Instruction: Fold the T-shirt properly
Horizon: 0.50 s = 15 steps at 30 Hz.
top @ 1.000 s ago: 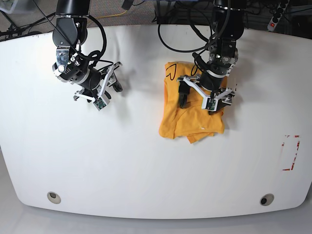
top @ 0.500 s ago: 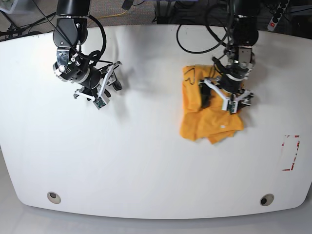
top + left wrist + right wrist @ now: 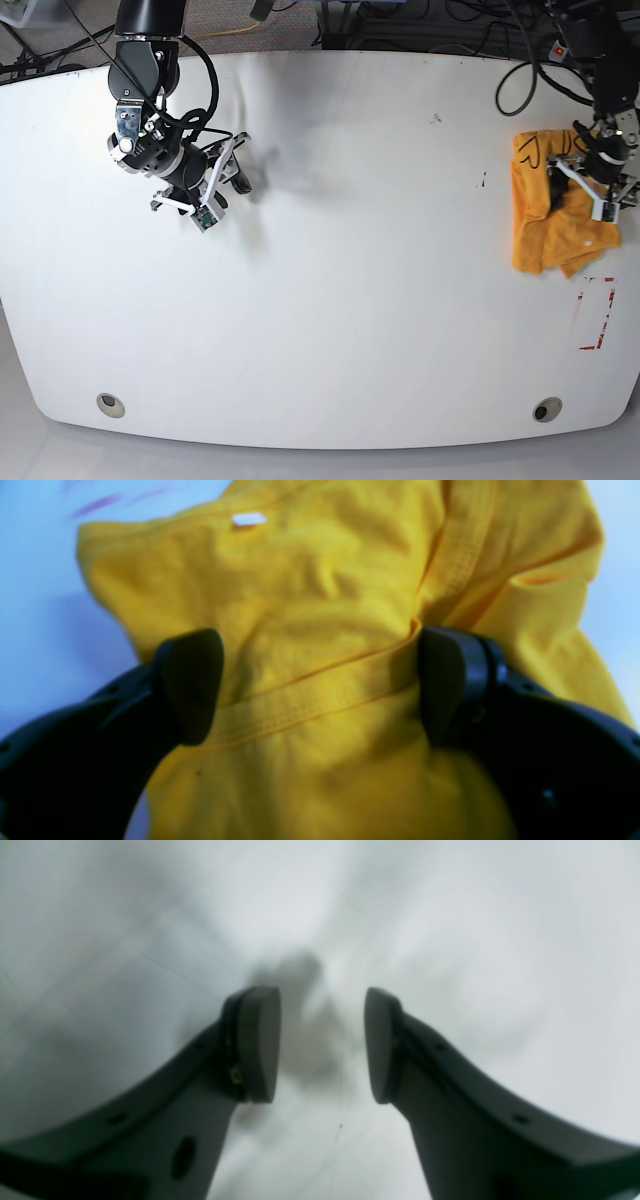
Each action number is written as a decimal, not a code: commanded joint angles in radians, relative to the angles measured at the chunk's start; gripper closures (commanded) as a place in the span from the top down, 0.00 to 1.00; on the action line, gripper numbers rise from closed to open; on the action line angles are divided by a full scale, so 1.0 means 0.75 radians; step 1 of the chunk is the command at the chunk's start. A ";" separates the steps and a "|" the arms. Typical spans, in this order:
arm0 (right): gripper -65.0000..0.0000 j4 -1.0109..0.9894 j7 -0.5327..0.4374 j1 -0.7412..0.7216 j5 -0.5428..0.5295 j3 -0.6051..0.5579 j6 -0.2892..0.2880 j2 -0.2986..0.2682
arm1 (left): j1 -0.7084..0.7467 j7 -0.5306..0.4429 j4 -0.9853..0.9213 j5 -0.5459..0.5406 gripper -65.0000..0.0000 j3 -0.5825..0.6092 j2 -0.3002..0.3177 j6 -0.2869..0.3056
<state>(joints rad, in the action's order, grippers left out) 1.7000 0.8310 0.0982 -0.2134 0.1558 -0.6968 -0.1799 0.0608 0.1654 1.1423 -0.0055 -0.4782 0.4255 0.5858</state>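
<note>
The orange-yellow T-shirt [image 3: 540, 215] lies folded into a wrinkled bundle at the far right of the white table [image 3: 350, 300]. Thin black lines show near its top left corner. My left gripper [image 3: 592, 188] is down on top of it, open. In the left wrist view its jaws stand wide apart, with a hemmed fold of the T-shirt [image 3: 320, 630] spread between the fingers [image 3: 192, 685]. My right gripper [image 3: 235, 175] hovers over bare table at the far left, half open. Only the table surface shows between its fingers [image 3: 260, 1045].
A red tape rectangle [image 3: 597, 313] marks the table just below the shirt, near the right edge. Two round holes [image 3: 111, 405] [image 3: 546, 409] sit near the front edge. Cables [image 3: 400, 30] and a power strip lie beyond the back edge.
My left gripper has swept right across the table, and the T-shirt has slid with it from right of centre to the far right edge. The right arm has stayed put.
</note>
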 commanded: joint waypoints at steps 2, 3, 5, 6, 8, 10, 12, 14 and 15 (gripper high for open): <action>0.39 0.028 -0.029 -0.015 -0.021 0.004 -0.002 -0.009 | -0.019 -0.021 -0.117 0.039 0.85 -0.043 0.133 0.057; 0.39 0.028 -0.029 -0.013 -0.021 0.004 -0.002 -0.001 | -0.025 -0.056 -0.149 0.039 0.85 -0.055 0.156 0.077; 0.39 0.030 -0.029 -0.009 -0.021 0.004 -0.002 0.024 | -0.023 -0.136 -0.211 0.039 0.85 -0.077 0.209 0.116; 0.39 0.040 -0.029 -0.009 -0.021 0.004 -0.002 0.026 | -0.023 -0.158 -0.227 0.039 0.85 -0.084 0.238 0.128; 0.39 0.064 -0.029 -0.005 -0.013 0.004 -0.002 0.032 | -0.023 -0.170 -0.239 0.039 0.85 -0.094 0.283 0.145; 0.39 0.075 -0.029 0.011 -0.019 0.002 -0.002 0.032 | -0.017 -0.170 -0.235 0.015 0.85 -0.116 0.305 0.150; 0.39 0.093 -0.029 0.015 -0.019 0.002 -0.002 0.034 | -0.015 -0.166 -0.207 -0.030 0.85 -0.133 0.315 0.150; 0.39 0.107 -0.029 0.019 -0.015 0.002 -0.002 0.034 | -0.013 -0.164 -0.147 -0.061 0.85 -0.133 0.348 0.150; 0.39 0.109 -0.029 0.021 -0.013 0.002 -0.002 0.034 | -0.011 -0.162 -0.119 -0.067 0.85 -0.127 0.354 0.150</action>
<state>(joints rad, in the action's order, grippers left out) 1.7535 0.8322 0.1265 -0.2127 0.1543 -0.6968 -0.1471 0.0685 0.0685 0.9985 -0.0250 -0.5709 0.6456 0.6998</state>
